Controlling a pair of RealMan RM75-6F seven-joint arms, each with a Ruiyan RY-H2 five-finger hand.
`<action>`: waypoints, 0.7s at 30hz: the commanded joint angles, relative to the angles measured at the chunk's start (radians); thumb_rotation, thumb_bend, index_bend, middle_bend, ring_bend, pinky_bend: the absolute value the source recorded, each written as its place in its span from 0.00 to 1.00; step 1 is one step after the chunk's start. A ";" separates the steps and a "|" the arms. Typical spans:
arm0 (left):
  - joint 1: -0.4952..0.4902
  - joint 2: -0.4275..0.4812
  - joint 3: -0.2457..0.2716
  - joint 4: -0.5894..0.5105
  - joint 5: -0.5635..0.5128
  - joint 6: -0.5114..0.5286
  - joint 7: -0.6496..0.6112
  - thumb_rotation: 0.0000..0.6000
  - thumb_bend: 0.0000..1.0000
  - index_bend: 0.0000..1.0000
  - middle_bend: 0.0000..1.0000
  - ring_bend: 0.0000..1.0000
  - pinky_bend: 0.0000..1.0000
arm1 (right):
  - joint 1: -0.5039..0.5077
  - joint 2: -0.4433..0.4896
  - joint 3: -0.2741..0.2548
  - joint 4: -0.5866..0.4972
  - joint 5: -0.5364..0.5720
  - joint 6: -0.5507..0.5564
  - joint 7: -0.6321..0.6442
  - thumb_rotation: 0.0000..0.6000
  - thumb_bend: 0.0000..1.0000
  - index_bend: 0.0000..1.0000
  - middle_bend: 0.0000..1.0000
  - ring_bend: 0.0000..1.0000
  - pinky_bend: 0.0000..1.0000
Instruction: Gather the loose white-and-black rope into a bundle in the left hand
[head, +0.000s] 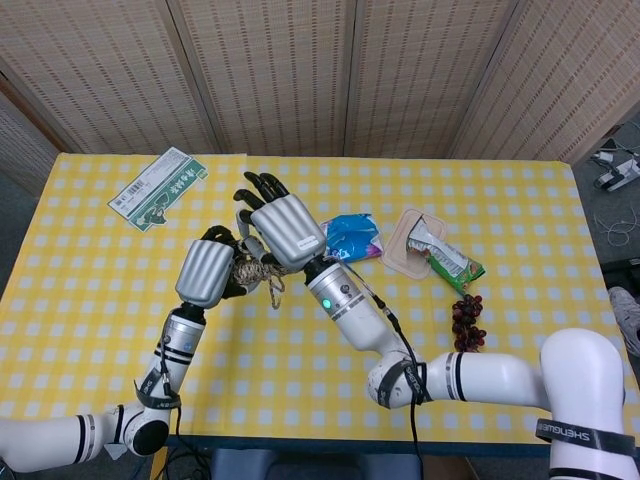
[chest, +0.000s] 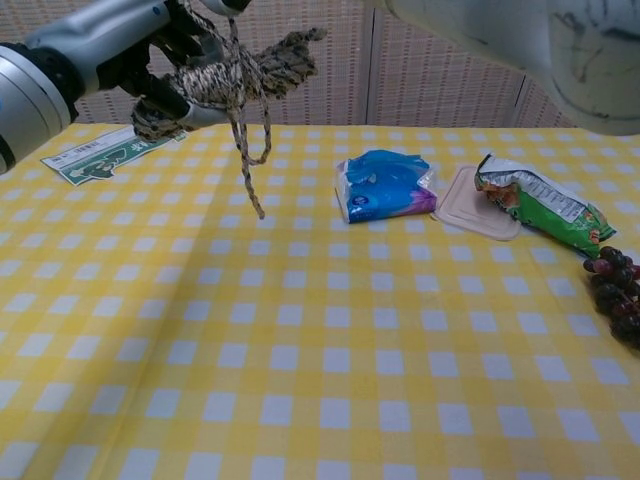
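The white-and-black rope (head: 252, 271) is bunched in a thick bundle (chest: 237, 76) that my left hand (head: 205, 272) grips above the yellow checked table (head: 330, 360). A loop and a short tail (chest: 255, 170) dangle from the bundle, off the cloth. My right hand (head: 285, 228) hovers right behind and over the bundle, fingers pointing away. A strand rises from the bundle toward it at the chest view's top edge, so it seems to pinch the rope. In the chest view my left hand (chest: 150, 62) shows at the upper left; the right hand's fingers are cut off.
A green-and-white packet (head: 160, 187) lies at the far left. Right of the hands are a blue tissue pack (head: 350, 238), a pink lid (head: 408, 243), a green snack bag (head: 452, 264) and dark grapes (head: 467, 324). The right forearm (head: 350, 310) crosses the table's middle.
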 joint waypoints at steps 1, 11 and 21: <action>0.010 -0.006 0.002 0.003 0.024 -0.004 -0.044 1.00 0.25 0.68 0.71 0.49 0.26 | -0.001 0.004 0.002 0.017 0.011 -0.003 0.014 1.00 0.52 0.60 0.24 0.04 0.08; 0.033 -0.001 -0.016 0.025 0.089 -0.007 -0.190 1.00 0.25 0.68 0.71 0.49 0.26 | -0.014 0.008 0.003 0.087 0.045 -0.011 0.070 1.00 0.52 0.60 0.24 0.04 0.08; 0.048 0.000 -0.041 0.038 0.105 -0.010 -0.271 1.00 0.25 0.68 0.71 0.49 0.26 | -0.036 0.007 -0.018 0.142 0.057 -0.032 0.120 1.00 0.53 0.60 0.24 0.04 0.08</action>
